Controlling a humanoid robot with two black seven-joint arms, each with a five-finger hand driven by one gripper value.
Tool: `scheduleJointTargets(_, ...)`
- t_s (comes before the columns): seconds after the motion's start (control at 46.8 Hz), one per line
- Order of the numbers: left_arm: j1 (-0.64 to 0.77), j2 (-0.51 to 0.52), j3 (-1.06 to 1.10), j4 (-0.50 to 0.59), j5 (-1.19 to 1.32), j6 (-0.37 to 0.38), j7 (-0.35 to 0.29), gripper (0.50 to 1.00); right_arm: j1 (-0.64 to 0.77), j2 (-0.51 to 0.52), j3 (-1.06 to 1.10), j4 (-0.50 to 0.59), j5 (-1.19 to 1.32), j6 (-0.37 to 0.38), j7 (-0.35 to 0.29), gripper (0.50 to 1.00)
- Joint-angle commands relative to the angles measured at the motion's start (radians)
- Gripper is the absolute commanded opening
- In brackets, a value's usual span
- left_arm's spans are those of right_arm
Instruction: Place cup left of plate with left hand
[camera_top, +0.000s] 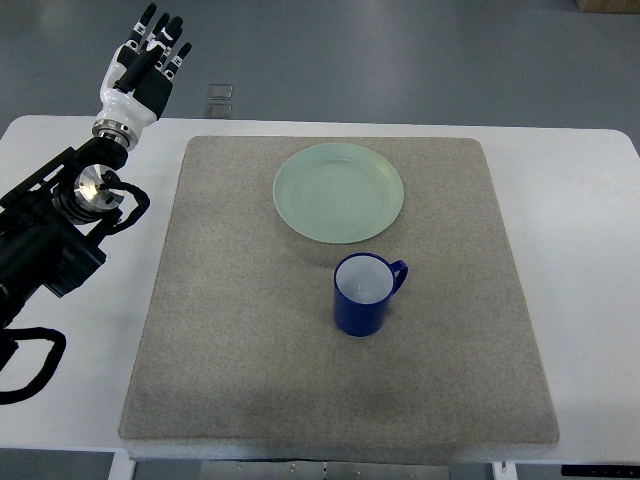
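One cup (368, 293), blue, upright, handle to the right, stands on the mat (230, 350) just below the plate (339, 192) and slightly right of it, so not yet in its place left of the plate. One left robot hand (150, 55), fingers loosely extended and holding nothing, hangs off the worktop's (590, 250) far left corner, well apart from the cup, probably parked ahead of the reach. Count: one plate, one cup, one mat, one robot hand.

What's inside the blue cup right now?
Nothing visible: the blue cup stands upright on the grey mat, showing a bare white interior. The near inside wall is hidden by the rim.
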Motion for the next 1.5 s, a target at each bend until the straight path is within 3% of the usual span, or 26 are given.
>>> scheduleJointTargets(0.0, -0.001, 0.0, 0.0, 0.0, 0.0, 0.0, 0.0, 0.999, 0.0, 0.0, 0.0, 0.0, 0.0, 0.0, 0.0, 0.932)
scheduleJointTargets(0.428, 0.007, 0.0, -0.011, 0.0, -0.011, -0.003, -0.01, 0.999, 0.0, 0.0, 0.0, 0.0, 0.0, 0.0, 0.0, 0.932)
scheduleJointTargets(1.005, 0.002, 0.002, 0.043, -0.018, 0.005, 0.054, 0.002, 0.996, 0.0, 0.0, -0.002, 0.0, 0.0, 0.0, 0.0, 0.932)
scheduleJointTargets(1.326, -0.002, 0.028, 0.158, -0.08, 0.008, 0.051, 0.003, 0.996, 0.0, 0.0, 0.0, 0.0, 0.0, 0.0, 0.0, 0.932)
scheduleJointTargets(1.475, -0.005, 0.109, 0.25, -0.196, 0.017, 0.051, 0.004, 0.996, 0.0, 0.0, 0.0, 0.0, 0.0, 0.0, 0.0, 0.932)
